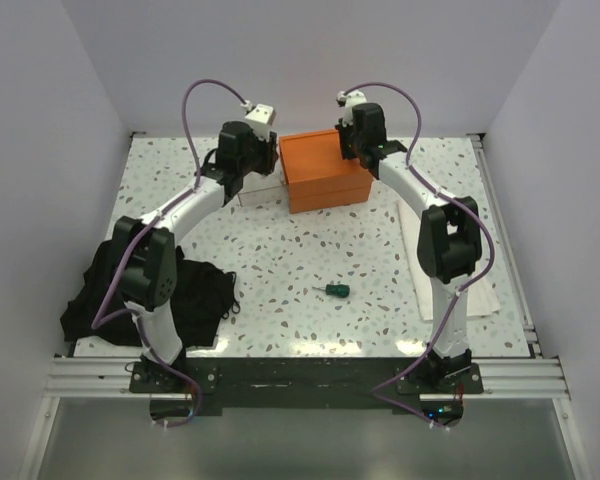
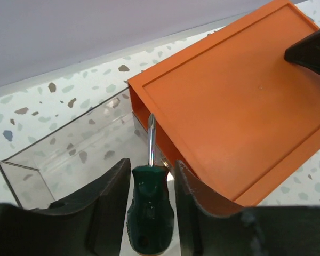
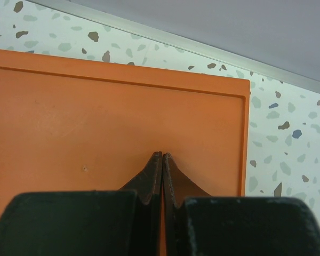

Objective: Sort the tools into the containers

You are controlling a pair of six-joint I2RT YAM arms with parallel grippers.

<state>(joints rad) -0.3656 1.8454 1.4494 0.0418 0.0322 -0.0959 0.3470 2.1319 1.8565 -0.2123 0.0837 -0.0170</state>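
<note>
A green-handled screwdriver (image 2: pixel 149 208) is held roughly level between my left gripper's (image 2: pixel 152 164) fingers, which sit against the wide part of its handle. Its tip points toward the back wall above the clear plastic bin (image 2: pixel 69 144), right beside the orange box (image 2: pixel 229 117). From above, the left gripper (image 1: pixel 252 175) is over the clear bin (image 1: pixel 265 195), left of the orange box (image 1: pixel 325 170). My right gripper (image 3: pixel 162 156) is shut with nothing in it, its tips over the box's flat orange top (image 3: pixel 96 122). A stubby green screwdriver (image 1: pixel 336 290) lies on the table in the middle.
A black cloth (image 1: pixel 195 295) is heaped at the near left by the left arm's base. A white folded towel (image 1: pixel 483 292) lies under the right arm at the right. The right gripper (image 2: pixel 314 50) juts over the box's far corner in the left wrist view.
</note>
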